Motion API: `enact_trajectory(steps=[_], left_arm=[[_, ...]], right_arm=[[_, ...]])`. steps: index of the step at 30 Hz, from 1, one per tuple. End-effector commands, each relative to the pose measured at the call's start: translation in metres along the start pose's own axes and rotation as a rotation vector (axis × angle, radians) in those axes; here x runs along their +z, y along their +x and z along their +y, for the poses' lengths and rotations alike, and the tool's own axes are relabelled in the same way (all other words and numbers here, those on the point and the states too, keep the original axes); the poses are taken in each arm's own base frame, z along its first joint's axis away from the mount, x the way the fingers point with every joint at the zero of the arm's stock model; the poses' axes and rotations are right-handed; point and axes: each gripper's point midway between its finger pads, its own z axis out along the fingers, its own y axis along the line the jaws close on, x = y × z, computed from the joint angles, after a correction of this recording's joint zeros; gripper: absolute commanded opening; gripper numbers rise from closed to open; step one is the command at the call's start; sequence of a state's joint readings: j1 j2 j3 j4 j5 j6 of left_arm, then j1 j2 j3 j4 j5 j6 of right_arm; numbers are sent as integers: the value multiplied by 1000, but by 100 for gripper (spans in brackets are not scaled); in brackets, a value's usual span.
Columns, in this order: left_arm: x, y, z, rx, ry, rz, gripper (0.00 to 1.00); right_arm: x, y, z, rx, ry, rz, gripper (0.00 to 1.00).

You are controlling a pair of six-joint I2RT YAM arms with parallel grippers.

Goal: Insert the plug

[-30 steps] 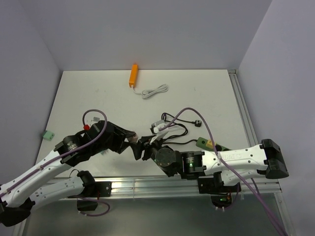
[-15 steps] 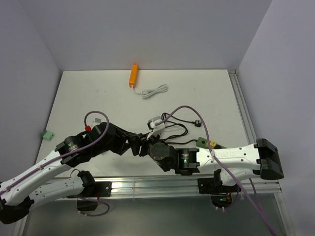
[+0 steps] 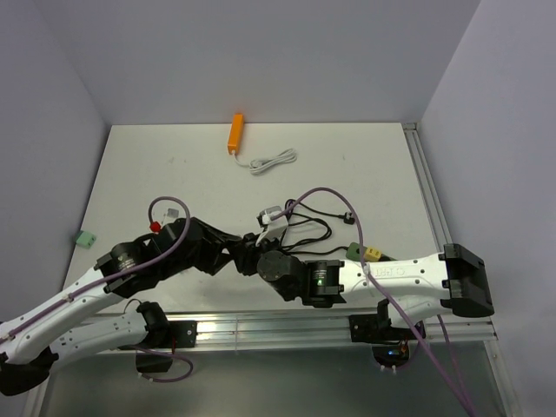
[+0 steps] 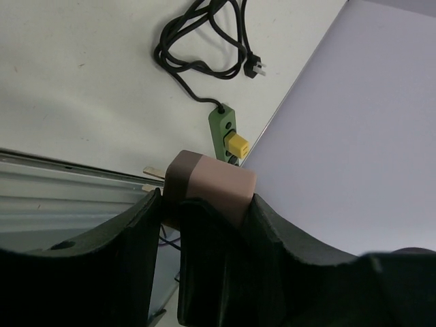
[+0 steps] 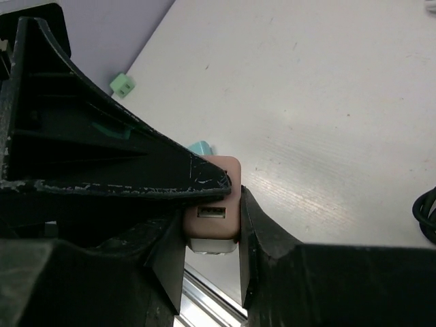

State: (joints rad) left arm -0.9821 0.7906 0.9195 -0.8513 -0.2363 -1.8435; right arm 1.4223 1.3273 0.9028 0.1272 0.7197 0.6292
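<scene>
Overhead, shows the left gripper (image 3: 233,254) and right gripper (image 3: 258,258) tip to tip above the near bench (image 3: 174,165) edge, probably for a handover. At the left wrist, finds jaws clamped on the brown plug (image 4: 211,187), prongs sideways, green socket strip (image 4: 223,133) well beyond. At the right wrist, finds jaws flanking it; cannot tell whether pressing.

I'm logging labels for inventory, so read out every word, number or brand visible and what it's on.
Dark print on the right arm's white forearm link: too blurred to read.
No text visible on the pinkish-brown square charger block, the orange rectangular power strip or the green plastic socket block.
</scene>
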Motion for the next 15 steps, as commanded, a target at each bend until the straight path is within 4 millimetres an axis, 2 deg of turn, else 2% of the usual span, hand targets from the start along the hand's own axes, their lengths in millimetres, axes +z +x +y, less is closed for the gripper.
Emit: enact_trajectory(steps=[1,2,3,4,5,6,7,8,9,10,11,12,13,14,15], left_arm=[[-14,8,-32,42,156,41,6],[-15,8,-34,61,180,39,13],[-21,6,-39,76,222,37,38],[-20,4,-38,120,246,22,52],[-27,2,-38,130,274,22,65],[-28,0,-36,148,288,17,75],[-27,0,-33,203,306,12,84],[-35,-2,-34,226,342,11,87],[-36,-3,-32,254,354,6,91],[-35,-4,-28,323,364,-8,92],[-42,-5,-31,349,406,-11,92],[-44,-5,-30,378,422,-14,93],[-41,-5,-27,450,440,-23,93],[-52,-2,-41,474,536,-24,92],[-55,3,-42,515,576,-8,90]], right_arm=[[3,-16,-8,39,57,-56,0],[2,-16,-10,40,62,-57,0],[-1,-20,-13,53,64,-64,0],[-4,-15,-22,48,79,-62,0],[-7,-14,-26,58,80,-66,0],[-14,-23,-28,90,63,-86,0],[-17,-12,-39,98,67,-70,0],[-19,-11,-43,115,58,-67,0],[-27,-21,-44,162,32,-87,0],[-28,-13,-56,160,40,-75,0],[-31,-12,-57,174,18,-65,0],[-38,-20,-59,212,3,-81,0],[-41,-16,-64,215,-1,-72,0],[-49,-23,-59,246,-49,-69,0],[-53,-23,-57,269,-73,-53,0]])
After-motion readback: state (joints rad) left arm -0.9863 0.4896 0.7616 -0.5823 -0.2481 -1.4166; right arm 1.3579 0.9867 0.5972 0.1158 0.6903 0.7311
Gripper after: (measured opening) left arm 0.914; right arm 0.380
